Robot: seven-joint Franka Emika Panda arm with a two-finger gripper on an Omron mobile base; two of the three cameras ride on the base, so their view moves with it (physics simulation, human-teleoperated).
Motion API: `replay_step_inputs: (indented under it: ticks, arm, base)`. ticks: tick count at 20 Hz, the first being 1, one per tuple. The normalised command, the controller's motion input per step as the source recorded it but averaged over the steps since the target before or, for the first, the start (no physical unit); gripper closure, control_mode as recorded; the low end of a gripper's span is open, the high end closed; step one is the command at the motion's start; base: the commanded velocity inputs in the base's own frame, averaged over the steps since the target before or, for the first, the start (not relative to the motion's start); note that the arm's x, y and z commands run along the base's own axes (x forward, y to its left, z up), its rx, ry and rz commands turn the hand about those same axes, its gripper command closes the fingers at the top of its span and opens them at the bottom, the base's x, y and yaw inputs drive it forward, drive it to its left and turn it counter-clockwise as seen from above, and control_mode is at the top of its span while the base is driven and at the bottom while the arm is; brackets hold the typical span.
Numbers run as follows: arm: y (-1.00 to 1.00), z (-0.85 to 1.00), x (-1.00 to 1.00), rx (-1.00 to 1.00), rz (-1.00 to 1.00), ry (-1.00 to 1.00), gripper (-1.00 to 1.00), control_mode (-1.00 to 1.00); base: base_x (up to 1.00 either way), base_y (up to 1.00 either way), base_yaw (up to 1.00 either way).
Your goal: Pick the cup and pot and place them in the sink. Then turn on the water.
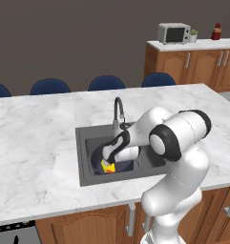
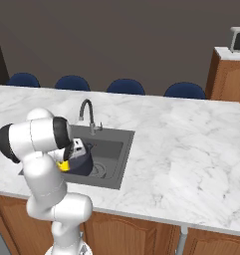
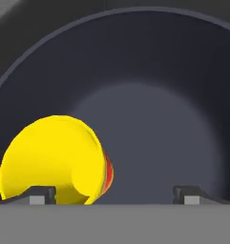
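The dark navy pot [image 3: 154,90] sits in the sink [image 1: 83,159], at its left side. Inside the pot lies the yellow cup [image 3: 49,152], tipped over, its red mark on the right side. My gripper [image 3: 116,194] hangs just above the pot's inside and is open, fingertips wide apart. The left fingertip [image 3: 40,193] is in front of the cup and the right one is clear of it. From the base views the hand reaches down into the basin over the pot [image 1: 96,159] [image 2: 85,164], with the cup [image 1: 108,167] [image 2: 65,166] peeking out below it. No water runs from the faucet [image 1: 118,110].
The sink is set in a white marble island counter [image 1: 35,143]. Several blue chairs [image 1: 106,83] line its far side. The faucet [image 2: 86,110] stands at the basin's back edge. A microwave [image 1: 173,33] is on a wooden cabinet at the back right.
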Motion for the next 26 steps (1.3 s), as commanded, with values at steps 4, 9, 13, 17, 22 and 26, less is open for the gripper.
replay_step_inputs:
  ticks: [4, 9, 13, 17, 22, 26]
  arm:
    - [0.0, 0.35, -0.08, 0.0, 0.0, -0.01, -1.0, -1.0]
    - [-0.02, 0.44, -0.06, 0.0, 0.0, 0.0, -1.0, -1.0]
    - [-0.16, 0.54, -0.05, 0.0, 0.0, 0.0, -1.0, -1.0]
    - [-0.26, 0.53, -0.02, 0.02, 0.0, 0.0, -1.0, -1.0]
    - [-0.33, 0.45, 0.0, 0.05, 0.0, 0.0, -1.0, -1.0]
    - [-0.4, 0.3, 0.0, 0.07, 0.0, 0.0, -1.0, -1.0]
  base:
    - [0.0, 0.0, 0.0]
    - [0.0, 0.0, 0.0]
    - [0.0, 0.0, 0.0]
    - [0.0, 0.0, 0.0]
    - [0.0, 0.0, 0.0]
    - [0.0, 0.0, 0.0]
